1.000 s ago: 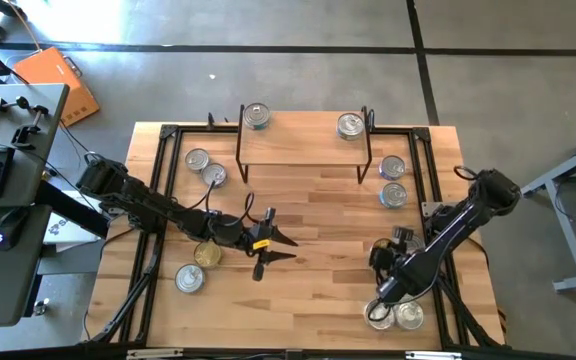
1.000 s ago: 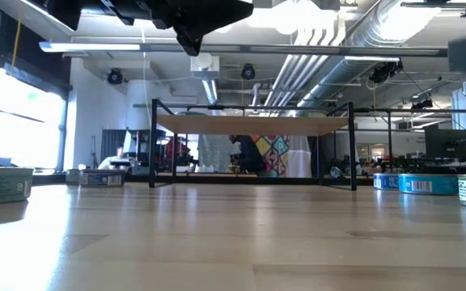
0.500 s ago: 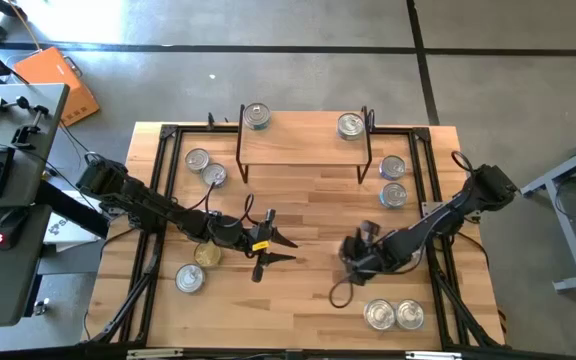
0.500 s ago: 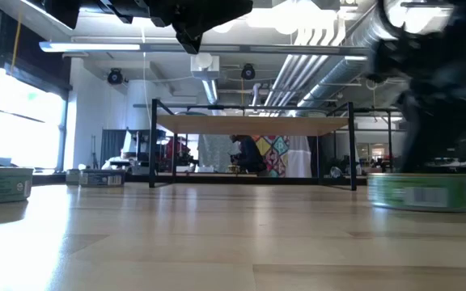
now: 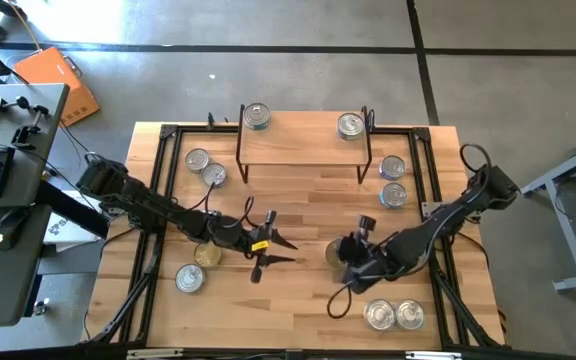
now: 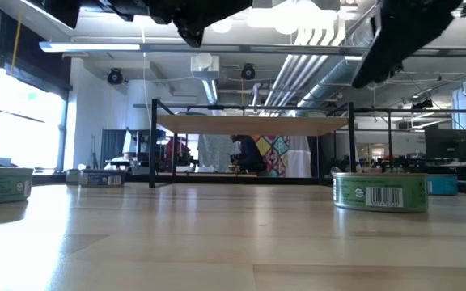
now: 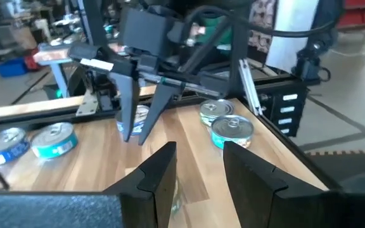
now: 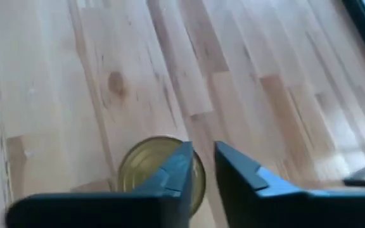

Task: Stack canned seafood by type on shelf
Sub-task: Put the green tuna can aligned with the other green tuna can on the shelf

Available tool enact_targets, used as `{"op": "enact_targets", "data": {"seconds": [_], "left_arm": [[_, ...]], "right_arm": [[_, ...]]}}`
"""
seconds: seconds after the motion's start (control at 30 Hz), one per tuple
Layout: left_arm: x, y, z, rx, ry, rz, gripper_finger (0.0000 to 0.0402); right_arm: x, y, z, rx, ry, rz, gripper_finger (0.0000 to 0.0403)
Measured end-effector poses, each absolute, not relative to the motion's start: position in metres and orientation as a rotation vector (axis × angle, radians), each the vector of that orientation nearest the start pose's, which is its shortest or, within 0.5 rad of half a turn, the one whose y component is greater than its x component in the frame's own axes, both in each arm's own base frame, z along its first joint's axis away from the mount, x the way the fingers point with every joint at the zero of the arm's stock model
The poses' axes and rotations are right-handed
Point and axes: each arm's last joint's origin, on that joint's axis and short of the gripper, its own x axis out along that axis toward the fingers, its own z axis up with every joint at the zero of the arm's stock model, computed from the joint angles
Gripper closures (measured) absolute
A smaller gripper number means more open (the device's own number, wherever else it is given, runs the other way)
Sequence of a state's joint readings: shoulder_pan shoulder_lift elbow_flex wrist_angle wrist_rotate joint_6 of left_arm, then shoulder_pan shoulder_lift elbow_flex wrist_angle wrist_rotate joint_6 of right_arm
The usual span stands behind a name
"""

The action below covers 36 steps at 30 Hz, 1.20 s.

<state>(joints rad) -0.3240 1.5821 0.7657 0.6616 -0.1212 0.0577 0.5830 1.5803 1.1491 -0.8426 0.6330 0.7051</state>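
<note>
Shelf [image 5: 303, 150] at bench [image 5: 308, 300] back-centre, w/ one tin at its left end [image 5: 256, 116], one at right end [image 5: 350, 125]. Two tins [image 5: 205, 167] on bench left of shelf, two [image 5: 393, 181] right of it. Front-left: two tins [image 5: 197, 266] near each other. Front-right corner: tin pair [image 5: 394, 315] touching. One tin [image 5: 339, 252] mid-bench, right of centre, under right gripper [image 5: 348, 258]. Left gripper [image 5: 268, 246] hovers mid-bench, left of it.

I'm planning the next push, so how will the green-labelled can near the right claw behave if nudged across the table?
The green-labelled can is low and wide and sits flat, so it will probably slide, not tip. Its metal body looks rigid and should not dent. The gold top looks smooth, so the right claw could slip on it.
</note>
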Motion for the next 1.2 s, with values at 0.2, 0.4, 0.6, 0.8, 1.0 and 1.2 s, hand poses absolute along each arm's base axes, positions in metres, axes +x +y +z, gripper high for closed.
{"op": "enact_targets", "data": {"seconds": [0.2, 0.4, 0.6, 0.8, 1.0, 1.2], "left_arm": [[0.328, -0.109, 0.195, 0.121, 0.147, -0.274, 0.0280], [0.359, -0.118, 0.171, 0.179, 0.183, -0.276, 0.0280], [0.393, -0.118, 0.153, 0.336, 0.192, -0.271, 0.0280], [0.411, -0.120, 0.139, 0.624, 0.179, -0.320, 0.0279], [0.411, -0.124, 0.133, 0.728, 0.235, -0.359, 0.0250], [0.402, -0.145, 0.132, 0.823, 0.259, -0.378, 0.0207]], "right_arm": [[0.232, 0.177, 0.199, -0.115, 0.897, -0.270, 0.0236], [0.224, 0.183, 0.160, -0.224, 0.763, -0.126, 0.0207], [0.222, 0.162, 0.133, -0.204, 0.752, -0.155, 0.0234], [0.224, 0.154, 0.116, -0.268, 0.814, -0.066, 0.0308], [0.233, 0.155, 0.108, -0.254, 0.803, -0.075, 0.0390], [0.242, 0.159, 0.113, -0.181, 0.707, -0.039, 0.0395]]}}
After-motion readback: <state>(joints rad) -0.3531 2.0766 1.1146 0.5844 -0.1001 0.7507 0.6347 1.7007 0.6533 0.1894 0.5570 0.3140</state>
